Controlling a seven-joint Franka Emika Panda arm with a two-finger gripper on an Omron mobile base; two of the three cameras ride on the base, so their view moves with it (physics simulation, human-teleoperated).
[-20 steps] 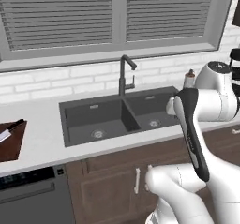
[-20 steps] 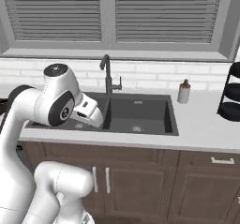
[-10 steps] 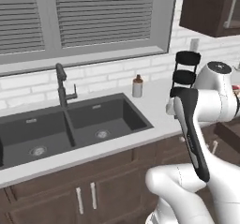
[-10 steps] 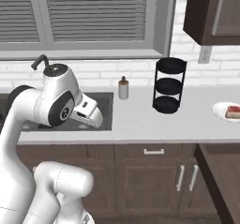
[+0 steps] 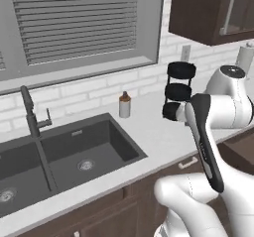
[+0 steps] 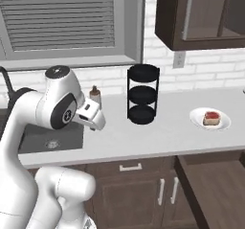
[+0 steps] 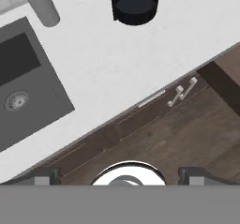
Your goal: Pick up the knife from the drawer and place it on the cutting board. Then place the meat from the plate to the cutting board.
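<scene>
The white plate [image 6: 196, 118] lies on the counter at the right, with the red-pink meat [image 6: 211, 117] on it. Below it a dark brown box juts out from the cabinet fronts; it looks like the open drawer [image 6: 215, 185], also seen at the right edge of the hand view as the drawer [image 7: 219, 80]. The knife and the cutting board are out of view. My gripper [image 7: 119, 176] hangs open above the cabinet fronts and counter edge, holding nothing. In the right base view the gripper [image 6: 92, 117] hovers left of the rack, far from the plate.
A black three-tier rack [image 6: 142, 94] stands mid-counter between my hand and the plate. A small brown-capped bottle [image 5: 124, 105] stands near the dark double sink [image 5: 74, 154] with its faucet [image 5: 31, 113]. Dark wall cabinets [image 6: 201, 15] hang above the plate.
The whole picture has shifted: the base has driven right, so the sink has slid left and the rack, plate and meat have come fully into view. The arm's pose and open gripper look unchanged.
</scene>
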